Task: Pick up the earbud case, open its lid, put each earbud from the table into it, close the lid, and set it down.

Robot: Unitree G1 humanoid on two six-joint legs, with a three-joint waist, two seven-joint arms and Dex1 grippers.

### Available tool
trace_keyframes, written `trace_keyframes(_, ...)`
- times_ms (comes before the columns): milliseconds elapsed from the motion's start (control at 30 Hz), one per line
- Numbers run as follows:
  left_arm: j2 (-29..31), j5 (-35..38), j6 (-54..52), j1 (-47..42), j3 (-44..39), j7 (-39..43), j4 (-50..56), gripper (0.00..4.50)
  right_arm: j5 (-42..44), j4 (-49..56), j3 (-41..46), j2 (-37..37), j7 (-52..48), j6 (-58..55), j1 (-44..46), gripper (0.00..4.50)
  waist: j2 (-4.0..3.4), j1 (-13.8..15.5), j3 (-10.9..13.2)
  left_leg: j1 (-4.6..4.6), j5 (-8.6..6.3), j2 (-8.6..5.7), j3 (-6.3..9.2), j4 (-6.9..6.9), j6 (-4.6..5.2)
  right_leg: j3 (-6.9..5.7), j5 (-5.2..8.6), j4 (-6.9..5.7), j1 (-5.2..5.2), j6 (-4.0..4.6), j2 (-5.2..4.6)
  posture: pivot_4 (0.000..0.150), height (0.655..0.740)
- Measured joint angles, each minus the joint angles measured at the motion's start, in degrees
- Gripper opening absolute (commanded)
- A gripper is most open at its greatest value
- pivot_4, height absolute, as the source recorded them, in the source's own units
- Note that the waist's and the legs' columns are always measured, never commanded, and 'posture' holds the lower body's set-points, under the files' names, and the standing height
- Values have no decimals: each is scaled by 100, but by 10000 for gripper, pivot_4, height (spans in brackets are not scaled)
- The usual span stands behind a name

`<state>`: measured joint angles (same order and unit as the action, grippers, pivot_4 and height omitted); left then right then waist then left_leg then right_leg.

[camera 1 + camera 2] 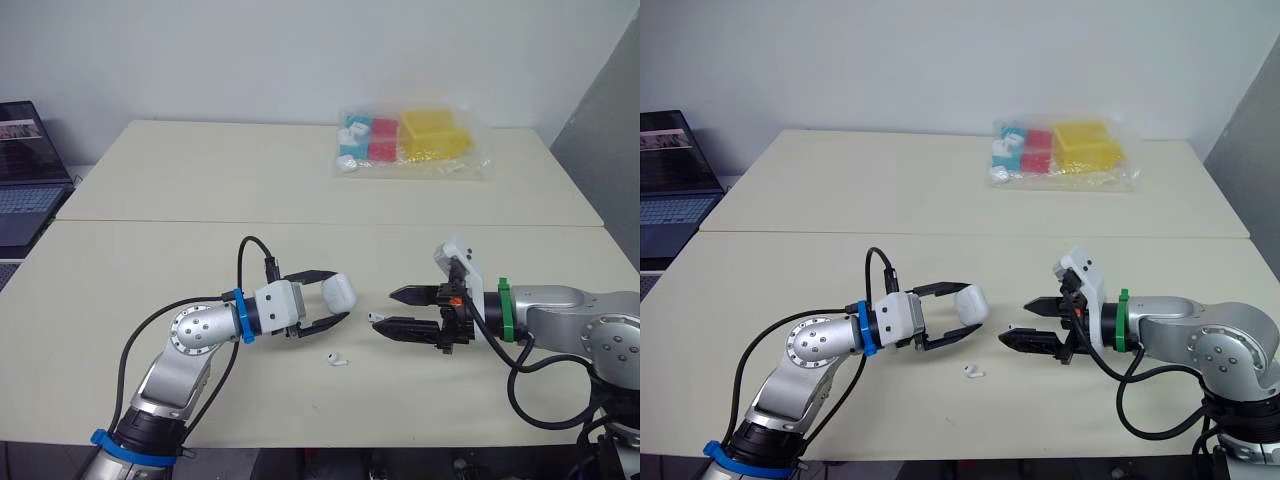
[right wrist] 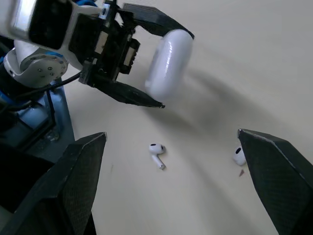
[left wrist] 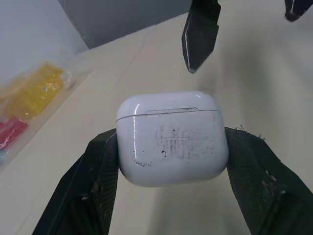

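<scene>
My left gripper (image 1: 340, 295) is shut on the white earbud case (image 1: 338, 294), held well above the table near its front middle. The scuffed case (image 3: 172, 137) has its lid closed, with the seam line showing. One white earbud (image 1: 336, 359) lies on the table just in front of the case. A second earbud (image 1: 374, 317) lies by the lower fingertip of my right gripper (image 1: 384, 309). That gripper stands open with nothing between its fingers and points at the case from a short distance away. Both earbuds (image 2: 156, 154) (image 2: 238, 155) lie apart on the tabletop.
A clear plastic bag (image 1: 412, 143) of yellow, red and blue items lies at the far side of the rear table. A laptop (image 1: 25, 180) stands off the table's left edge. A seam (image 1: 300, 222) joins the two tables.
</scene>
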<state>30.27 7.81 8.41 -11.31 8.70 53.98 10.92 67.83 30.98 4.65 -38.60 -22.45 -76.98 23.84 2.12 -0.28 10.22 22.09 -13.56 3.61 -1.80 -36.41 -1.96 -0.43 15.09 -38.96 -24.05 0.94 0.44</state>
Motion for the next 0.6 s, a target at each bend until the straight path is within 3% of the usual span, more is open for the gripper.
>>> trace_keyframes(200,-35,-142,744,-337,227,153,-384,28038,557,-568,23,974,1147,-207,298,45000,2,-7,-1,9,0,1,0,-12,1,2,-4,1,-1,-6,13,1500,7400)
trace_keyframes(600,-95,-139,1080,-410,232,172,-512,28038,1315,-1141,-158,1227,1778,-254,577,45000,2,-18,-1,43,-1,4,13,-32,2,-10,-7,4,-12,-11,15,1500,7400)
